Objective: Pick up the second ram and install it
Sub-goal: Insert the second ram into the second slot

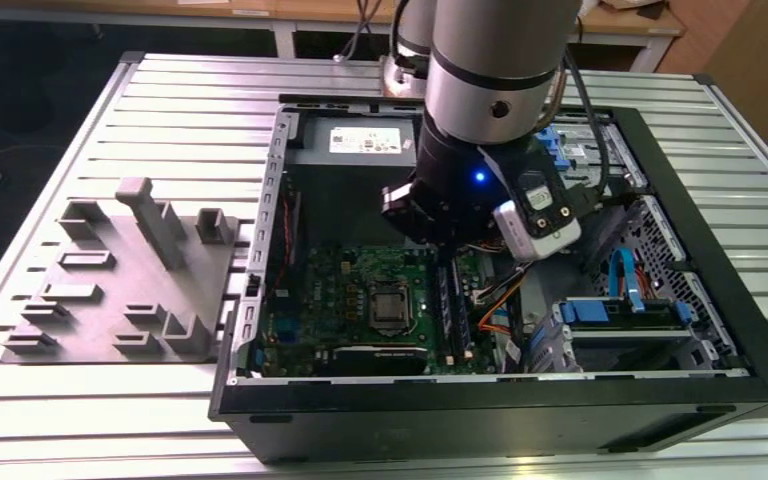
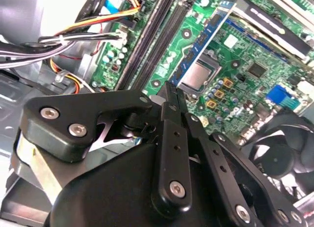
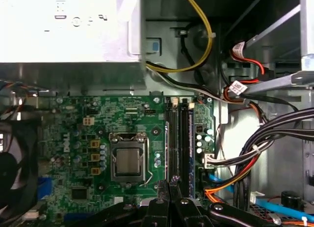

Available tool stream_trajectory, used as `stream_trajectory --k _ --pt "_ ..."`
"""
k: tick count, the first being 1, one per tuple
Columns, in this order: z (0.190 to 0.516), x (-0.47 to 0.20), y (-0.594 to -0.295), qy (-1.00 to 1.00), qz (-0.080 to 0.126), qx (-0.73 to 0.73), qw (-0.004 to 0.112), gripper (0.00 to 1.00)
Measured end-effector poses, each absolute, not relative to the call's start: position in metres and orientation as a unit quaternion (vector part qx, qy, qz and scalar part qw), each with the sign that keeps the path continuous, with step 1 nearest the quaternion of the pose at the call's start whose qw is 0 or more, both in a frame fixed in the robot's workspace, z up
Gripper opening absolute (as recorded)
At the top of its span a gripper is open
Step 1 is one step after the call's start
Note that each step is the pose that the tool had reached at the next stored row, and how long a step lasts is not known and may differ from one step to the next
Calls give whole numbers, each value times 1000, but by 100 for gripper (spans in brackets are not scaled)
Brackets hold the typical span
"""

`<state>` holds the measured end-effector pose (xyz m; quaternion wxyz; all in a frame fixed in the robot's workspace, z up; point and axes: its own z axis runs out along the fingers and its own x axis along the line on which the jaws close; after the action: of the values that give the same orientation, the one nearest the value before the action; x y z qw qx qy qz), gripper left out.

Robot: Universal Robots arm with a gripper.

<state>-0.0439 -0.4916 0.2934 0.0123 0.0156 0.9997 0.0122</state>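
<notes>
The second ram [image 3: 172,138] appeared to be the long dark strip lying along the memory slot nearer the CPU socket [image 3: 128,160], running straight out from the fingertips in the first wrist view. Whether it was fully seated could not be told. Just beside it, on the side away from the socket, a second dark strip [image 3: 189,138] ran parallel to it.

The gripper [image 3: 170,182] hung directly over the near end of that first strip. In the second wrist view its black fingers [image 2: 174,133] were drawn together to a narrow tip with hardly any gap. They did not pinch the stick; whether they pressed on it could not be told.

In the exterior view the arm [image 1: 491,60] stood almost vertical, its silver tube reaching down into the open computer case [image 1: 491,415]. The black wrist showed a small blue light [image 1: 479,178], and a white unit [image 1: 538,225] sat on the exterior view's right.

The green motherboard [image 3: 73,133] lay flat beneath, with bundled cables [image 3: 255,153] beside the slots. The grey holder tray [image 1: 104,320] sat on the slatted table [image 1: 117,430], on the exterior view's left of the case and well apart from the gripper.
</notes>
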Motion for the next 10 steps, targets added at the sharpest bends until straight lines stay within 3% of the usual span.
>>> stream_trajectory --k 10 --pt "289 -38 -492 1000 13 14 12 8"
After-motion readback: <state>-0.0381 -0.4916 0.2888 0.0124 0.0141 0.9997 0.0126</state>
